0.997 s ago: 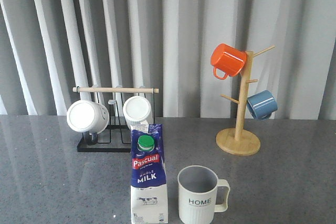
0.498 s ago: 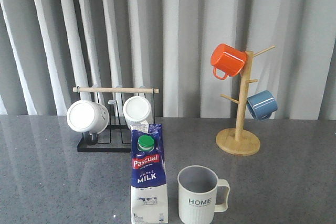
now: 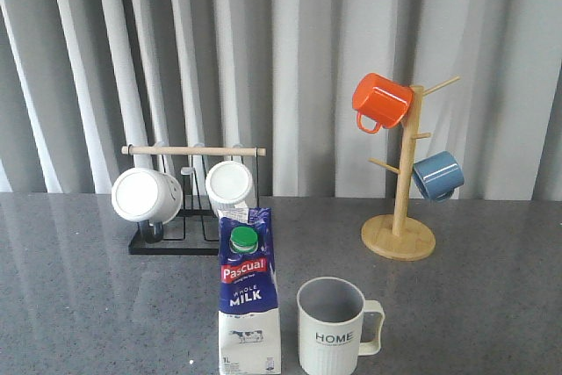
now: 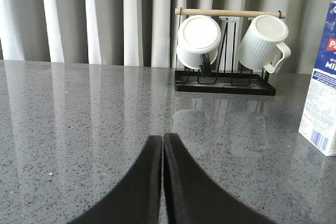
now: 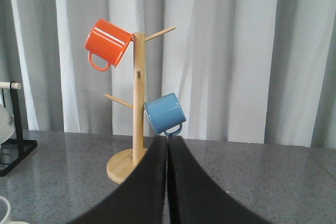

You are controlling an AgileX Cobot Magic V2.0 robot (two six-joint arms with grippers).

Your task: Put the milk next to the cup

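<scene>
The milk stands upright near the front edge of the tabletop, just left of the cup, a narrow gap between them; the cup's handle points right and its "HOME" lettering faces the front camera. My left hand has its fingers pressed together, empty, held low over bare grey stone, the milk carton well off to its side. My right hand is likewise closed on nothing, aimed at the wooden mug tree. Open tabletop lies on both sides of the milk and cup. Farther back on the left, a black wire rack carries two white mugs. Back right, the mug tree holds an orange mug and a blue mug. A grey curtain closes off the rear.
</scene>
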